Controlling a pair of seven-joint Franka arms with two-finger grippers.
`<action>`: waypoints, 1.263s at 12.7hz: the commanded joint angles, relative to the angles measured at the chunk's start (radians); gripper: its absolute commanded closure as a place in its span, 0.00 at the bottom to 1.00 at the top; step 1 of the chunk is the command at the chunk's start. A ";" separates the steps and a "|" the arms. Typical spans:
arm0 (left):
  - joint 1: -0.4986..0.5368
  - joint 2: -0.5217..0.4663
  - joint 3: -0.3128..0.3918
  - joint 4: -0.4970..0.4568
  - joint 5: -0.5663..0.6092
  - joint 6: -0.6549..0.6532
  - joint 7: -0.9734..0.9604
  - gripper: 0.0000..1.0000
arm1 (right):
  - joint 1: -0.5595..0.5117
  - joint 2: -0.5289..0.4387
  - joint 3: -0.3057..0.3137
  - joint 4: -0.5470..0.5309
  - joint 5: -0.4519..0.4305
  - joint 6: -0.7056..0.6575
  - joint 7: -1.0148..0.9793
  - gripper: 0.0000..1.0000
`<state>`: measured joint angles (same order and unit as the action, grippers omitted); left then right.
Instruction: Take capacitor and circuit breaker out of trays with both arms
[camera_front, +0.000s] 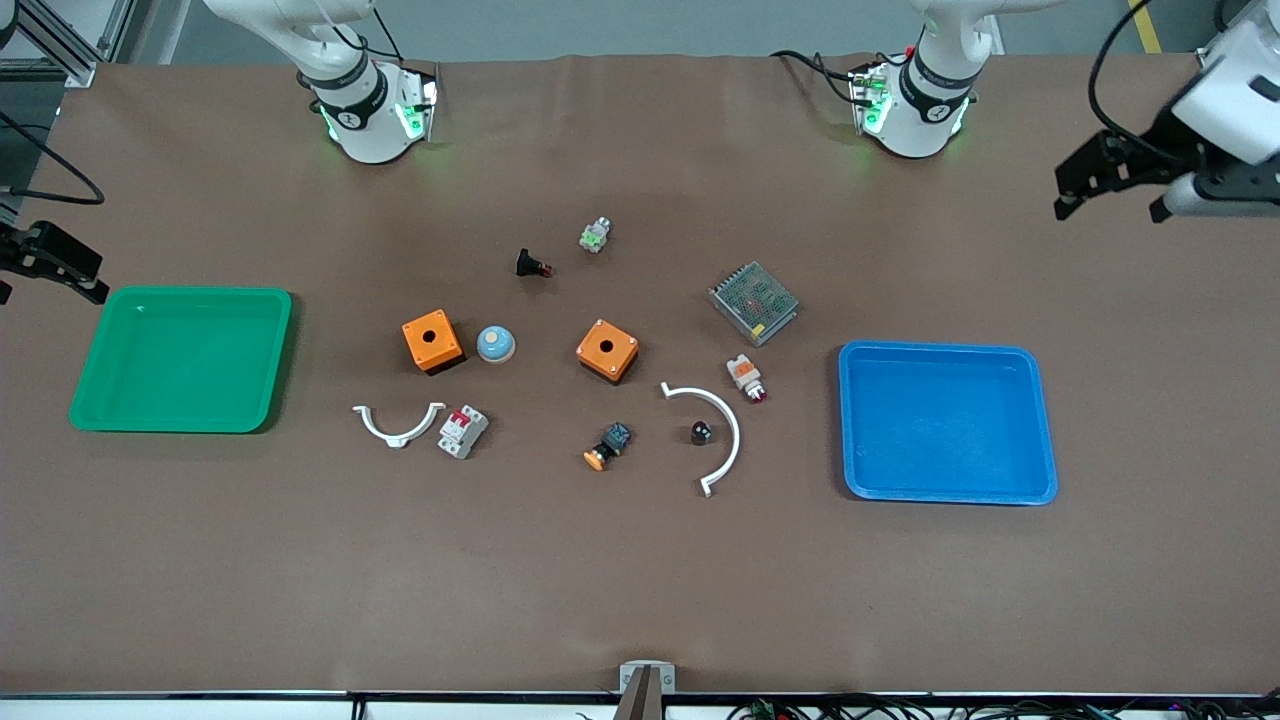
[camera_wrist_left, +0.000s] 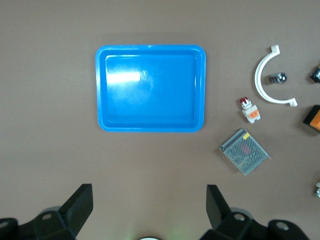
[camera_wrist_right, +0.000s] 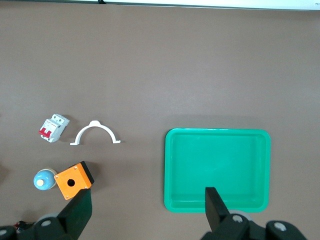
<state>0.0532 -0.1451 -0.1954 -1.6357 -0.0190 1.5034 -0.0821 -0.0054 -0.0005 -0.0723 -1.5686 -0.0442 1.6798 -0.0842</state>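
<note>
The capacitor (camera_front: 701, 432), a tiny black cylinder, lies inside the curve of a large white arc (camera_front: 728, 425); it also shows in the left wrist view (camera_wrist_left: 276, 78). The breaker (camera_front: 463, 432), grey-white with red levers, lies beside a small white arc (camera_front: 398, 428) and shows in the right wrist view (camera_wrist_right: 52, 127). My left gripper (camera_front: 1112, 205) is open and empty, up over bare table beside the blue tray (camera_front: 940, 347), as the left wrist view (camera_wrist_left: 148, 207) shows. My right gripper (camera_front: 50, 268) is open and empty over bare table beside the green tray (camera_front: 180, 292), also seen in the right wrist view (camera_wrist_right: 148, 210).
Two orange boxes (camera_front: 432, 340) (camera_front: 607, 350), a blue-white dome (camera_front: 495, 344), a metal mesh box (camera_front: 753, 302), a white-orange lamp (camera_front: 746, 377), an orange-capped button (camera_front: 608, 446), a black red-tipped button (camera_front: 532, 265) and a small green-silver part (camera_front: 595, 235) lie mid-table.
</note>
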 joint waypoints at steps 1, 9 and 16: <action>-0.015 -0.050 0.013 -0.066 0.034 0.029 -0.002 0.00 | -0.007 0.020 0.002 0.024 0.012 -0.012 0.015 0.00; 0.000 0.010 0.013 0.019 0.042 0.011 0.033 0.00 | -0.005 0.022 0.003 0.021 0.015 -0.028 0.081 0.00; 0.000 0.012 0.013 0.022 0.034 0.003 0.022 0.00 | -0.004 0.030 0.003 0.021 0.014 -0.026 0.081 0.00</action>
